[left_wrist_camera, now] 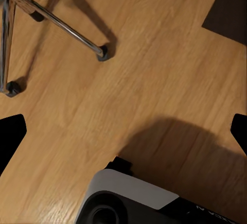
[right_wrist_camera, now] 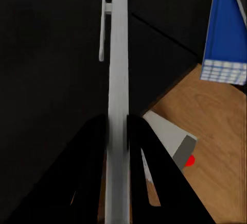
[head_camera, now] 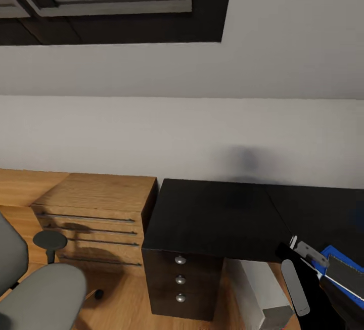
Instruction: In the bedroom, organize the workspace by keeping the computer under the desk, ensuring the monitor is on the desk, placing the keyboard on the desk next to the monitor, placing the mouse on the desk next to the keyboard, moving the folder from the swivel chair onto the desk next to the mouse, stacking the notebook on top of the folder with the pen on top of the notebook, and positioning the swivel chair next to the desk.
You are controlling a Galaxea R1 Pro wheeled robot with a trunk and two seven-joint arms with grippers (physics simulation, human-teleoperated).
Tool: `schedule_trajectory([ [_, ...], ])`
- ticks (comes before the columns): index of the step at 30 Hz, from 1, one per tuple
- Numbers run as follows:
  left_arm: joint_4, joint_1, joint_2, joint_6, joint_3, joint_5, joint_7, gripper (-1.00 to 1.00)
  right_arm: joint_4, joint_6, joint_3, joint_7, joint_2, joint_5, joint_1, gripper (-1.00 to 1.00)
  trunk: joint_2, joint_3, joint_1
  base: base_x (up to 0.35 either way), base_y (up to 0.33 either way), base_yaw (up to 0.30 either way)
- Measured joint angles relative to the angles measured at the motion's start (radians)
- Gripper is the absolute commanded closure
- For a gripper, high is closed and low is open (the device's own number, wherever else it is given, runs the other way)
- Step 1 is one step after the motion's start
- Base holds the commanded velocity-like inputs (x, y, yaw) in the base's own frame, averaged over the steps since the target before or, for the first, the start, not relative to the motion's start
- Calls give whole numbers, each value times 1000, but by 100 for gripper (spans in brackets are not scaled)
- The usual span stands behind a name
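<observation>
My right hand (right_wrist_camera: 117, 131) is closed around a grey pen (right_wrist_camera: 118, 80), holding it above the black counter (head_camera: 217, 219) near its front edge. A blue folder (head_camera: 344, 269) lies on the counter just beside the pen. The grey computer (head_camera: 258, 289) stands on the floor under the counter. The grey swivel chair (head_camera: 40, 284) sits to the left, apart from the counter. My left hand (left_wrist_camera: 123, 131) hangs open over the wooden floor (left_wrist_camera: 154, 69), near the chair's chrome legs (left_wrist_camera: 62, 26).
</observation>
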Motion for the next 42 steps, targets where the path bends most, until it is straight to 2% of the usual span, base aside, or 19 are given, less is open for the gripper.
schedule_trajectory([
  [8,0,0,0,0,0,0,0,-100,0,-2,-9,-1,-2,0,0,100,0,-5,0,0,0,-259],
  [15,0,0,0,0,0,0,0,-100,3,-2,-11,0,-21,0,-1,100,0,-13,0,0,0,-196],
  [21,0,0,0,-1,0,0,0,-100,25,-2,-52,0,-27,0,-3,100,0,-21,0,0,0,-149],
  [24,0,0,0,-1,0,0,0,-100,30,-2,-57,0,-28,0,-4,100,0,-25,0,0,0,-143],
  [34,0,0,-1,-1,-1,0,-1,-100,29,-3,-61,4,-28,-2,-4,100,0,-38,0,24,0,-120],
  [42,0,0,-1,-1,-1,0,-2,-100,13,-3,-57,6,-28,0,-4,100,0,-39,0,135,0,-7],
])
